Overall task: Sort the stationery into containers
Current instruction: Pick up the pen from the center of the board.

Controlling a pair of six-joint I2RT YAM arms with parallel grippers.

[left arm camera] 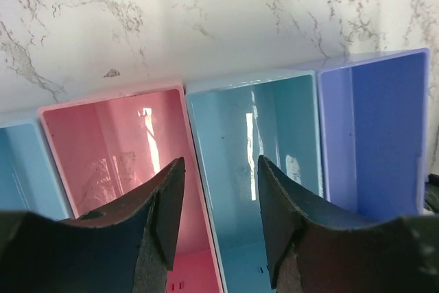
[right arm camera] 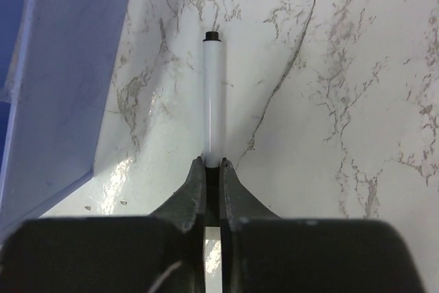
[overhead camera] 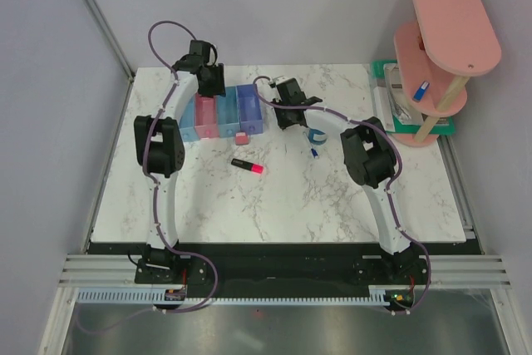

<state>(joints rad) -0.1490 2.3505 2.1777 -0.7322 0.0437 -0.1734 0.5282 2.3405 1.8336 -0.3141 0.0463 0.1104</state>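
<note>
My right gripper [right arm camera: 212, 164] is shut on a thin white pen [right arm camera: 212, 94] with a black tip. It holds the pen over the marble just right of the violet-blue tray [right arm camera: 62, 101]. In the top view the right gripper [overhead camera: 283, 93] is beside the row of four trays [overhead camera: 248, 107]. My left gripper [left arm camera: 219, 217] is open and empty above the pink tray [left arm camera: 110, 142] and the middle blue tray [left arm camera: 254, 135]. In the top view the left gripper [overhead camera: 206, 81] is at the trays' far side. A pink eraser [overhead camera: 242, 137], a black highlighter with a pink end [overhead camera: 248, 166] and a round blue pot [overhead camera: 317, 134] lie on the table.
A small blue item [overhead camera: 315, 153] lies below the pot. A pink two-tier shelf [overhead camera: 445, 47] stands on a green tray [overhead camera: 391, 110] at the far right, with a blue item [overhead camera: 421, 90] on its lower tier. Grey walls enclose the table on three sides.
</note>
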